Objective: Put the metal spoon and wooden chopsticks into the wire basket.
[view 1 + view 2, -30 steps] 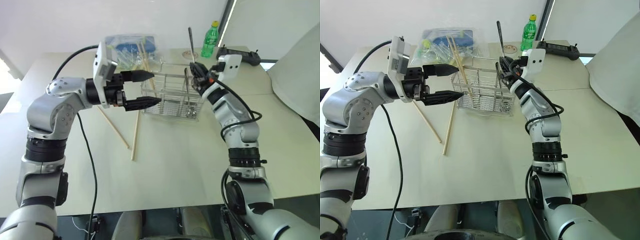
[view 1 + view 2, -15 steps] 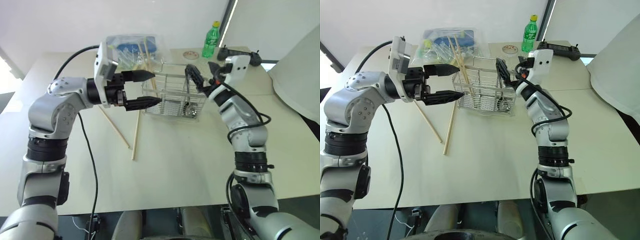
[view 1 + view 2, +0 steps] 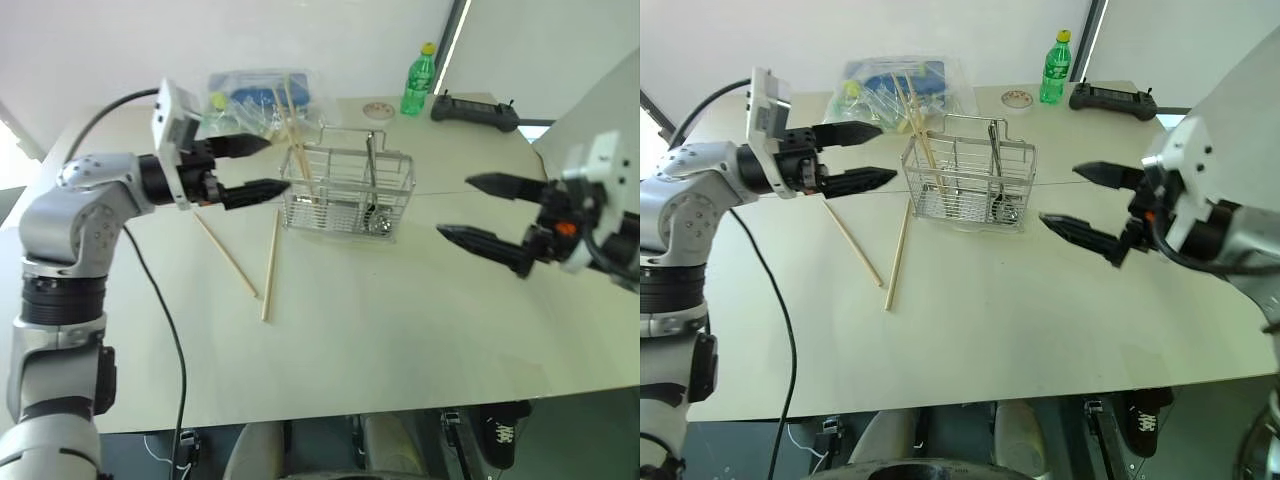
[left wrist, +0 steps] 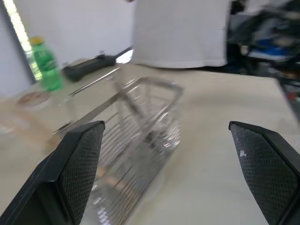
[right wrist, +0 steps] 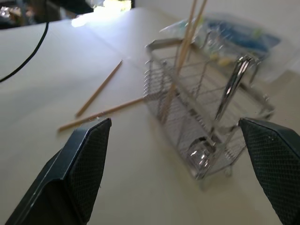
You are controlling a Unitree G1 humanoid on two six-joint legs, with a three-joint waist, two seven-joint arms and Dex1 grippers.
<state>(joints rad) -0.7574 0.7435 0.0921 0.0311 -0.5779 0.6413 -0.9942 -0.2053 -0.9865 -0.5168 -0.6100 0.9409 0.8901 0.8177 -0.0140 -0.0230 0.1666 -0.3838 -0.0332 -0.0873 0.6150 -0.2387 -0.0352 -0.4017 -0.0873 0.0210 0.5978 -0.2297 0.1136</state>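
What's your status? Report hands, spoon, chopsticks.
Both hands open and empty, left, right. Spoon in basket with two chopsticks. Two chopsticks on table.

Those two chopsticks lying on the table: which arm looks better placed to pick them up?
Probably the left. Its open gripper hovers above the loose chopsticks, which lie on the wire basket's left. The right gripper is across the basket.

No legible text, brand, number or sign appears; the label on the green bottle (image 3: pixel 1051 68) at the table's (image 3: pixel 980 320) far edge is too small to read.
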